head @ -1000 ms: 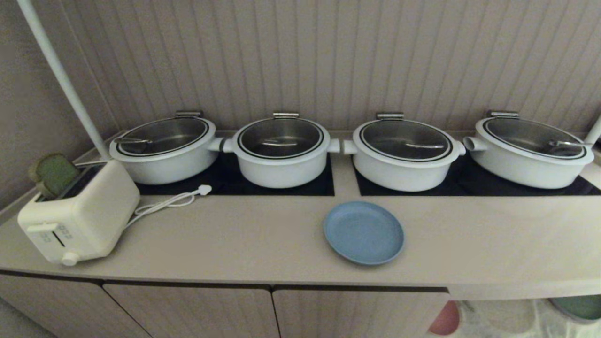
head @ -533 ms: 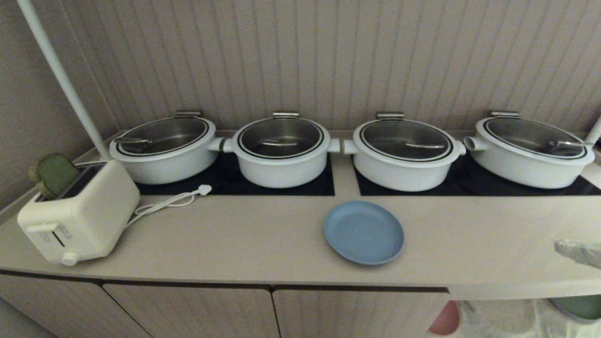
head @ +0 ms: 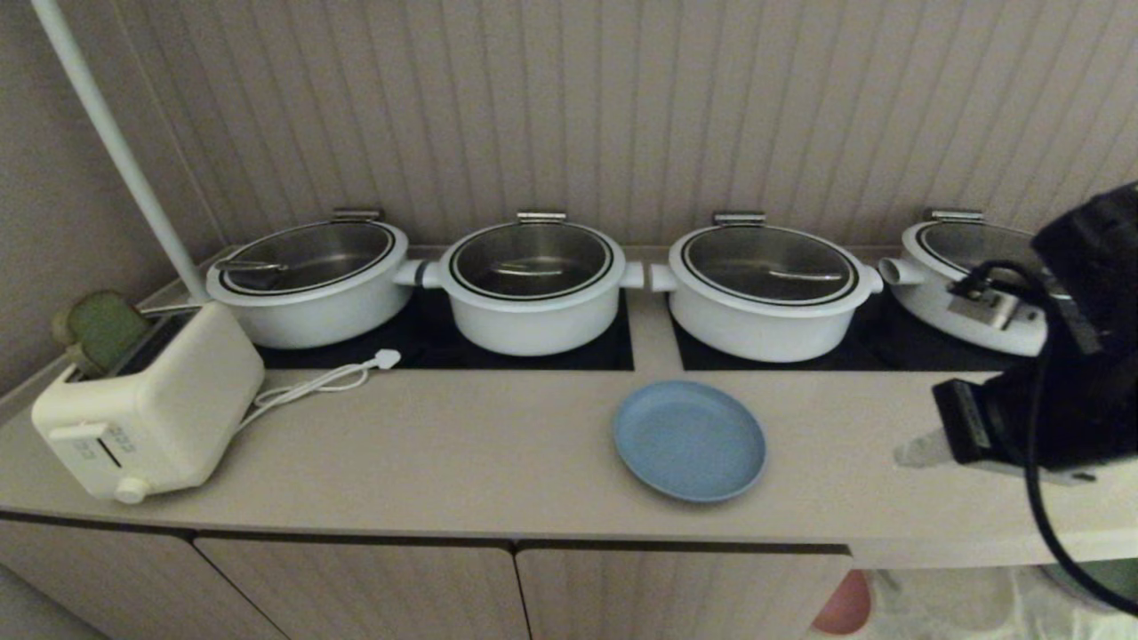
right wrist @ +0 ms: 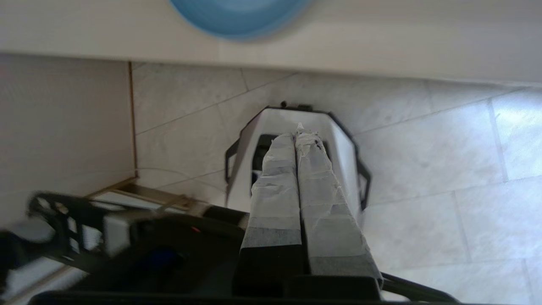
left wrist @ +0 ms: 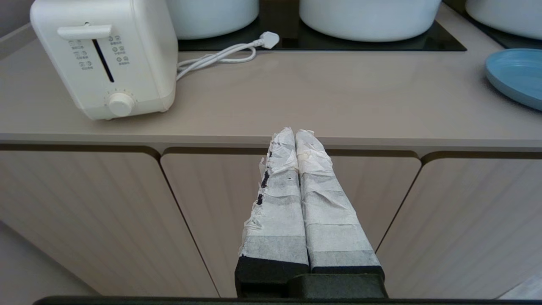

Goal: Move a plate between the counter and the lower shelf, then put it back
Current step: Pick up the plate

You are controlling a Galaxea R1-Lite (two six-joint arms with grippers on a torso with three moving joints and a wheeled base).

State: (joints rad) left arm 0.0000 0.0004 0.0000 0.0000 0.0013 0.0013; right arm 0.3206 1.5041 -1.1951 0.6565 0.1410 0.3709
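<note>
The light-blue plate (head: 689, 440) lies flat on the beige counter (head: 444, 462), close to its front edge and in front of the two middle pots. It also shows in the left wrist view (left wrist: 514, 76) and the right wrist view (right wrist: 239, 17). My right gripper (head: 901, 455) hangs over the counter's right end, well to the right of the plate, its taped fingers (right wrist: 275, 169) shut on nothing and pointing toward the plate. My left gripper (left wrist: 295, 132) is shut and empty, parked in front of the counter, above its edge. The lower shelf (head: 942, 600) opens at the bottom right.
Four white pots (head: 532, 284) stand on black hob panels along the back. A white toaster (head: 147, 409) with its cord (head: 320, 382) sits at the left. A pink plate (head: 845, 604) and a green plate (head: 1102, 582) lie in the shelf recess.
My right arm has swung in from the right and come down over the counter's right end, now covering part of the far-right pot. The plate has not moved.
</note>
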